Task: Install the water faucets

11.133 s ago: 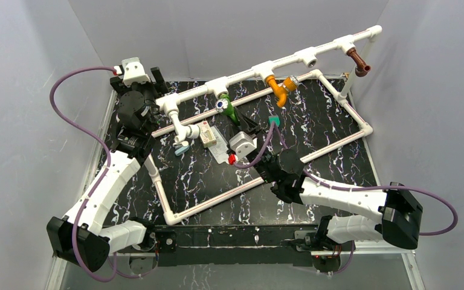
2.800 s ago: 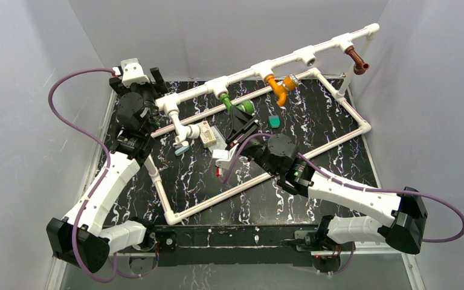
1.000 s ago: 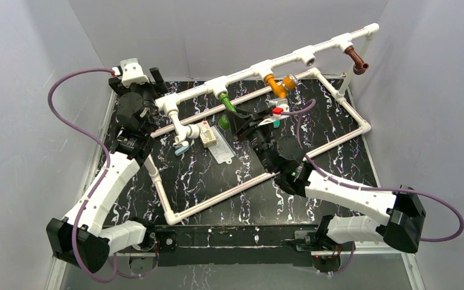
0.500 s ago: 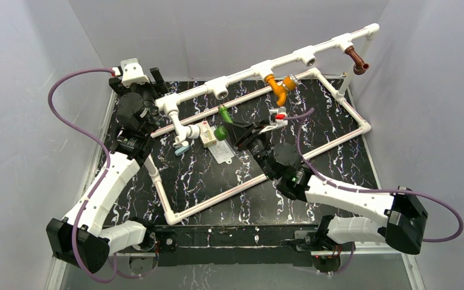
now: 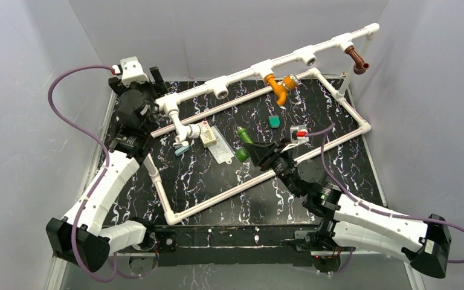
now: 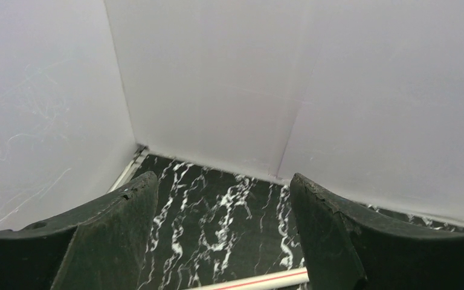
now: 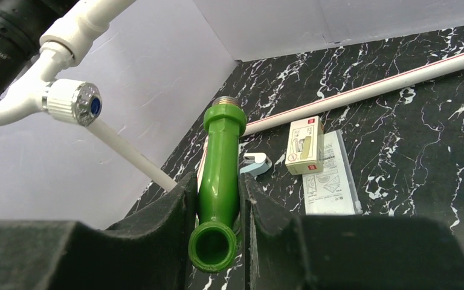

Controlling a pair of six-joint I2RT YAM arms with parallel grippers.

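My right gripper (image 5: 249,150) is shut on the bright green faucet (image 5: 241,144) and holds it over the mat, apart from the long white pipe (image 5: 290,57). In the right wrist view the green faucet (image 7: 220,163) is clamped between my fingers, threaded end up, spout mouth toward the camera. The orange faucet (image 5: 278,86) and the brown faucet (image 5: 357,60) sit in pipe sockets. The white faucet (image 5: 184,132) hangs at the pipe's left end; its knob (image 7: 72,103) shows in the right wrist view. My left gripper (image 5: 156,74) is open and empty at the back left corner (image 6: 223,178).
Two tee sockets (image 5: 220,92) (image 5: 309,59) on the pipe hold nothing. A small teal piece (image 5: 273,121), a small box (image 5: 206,134), a clear leaflet bag (image 5: 220,151) and a light blue piece (image 5: 182,149) lie on the black mat inside the white pipe frame (image 5: 217,196).
The right gripper has drawn the green faucet away from the pipe socket, toward the near right and down over the mat. The left arm has not moved.
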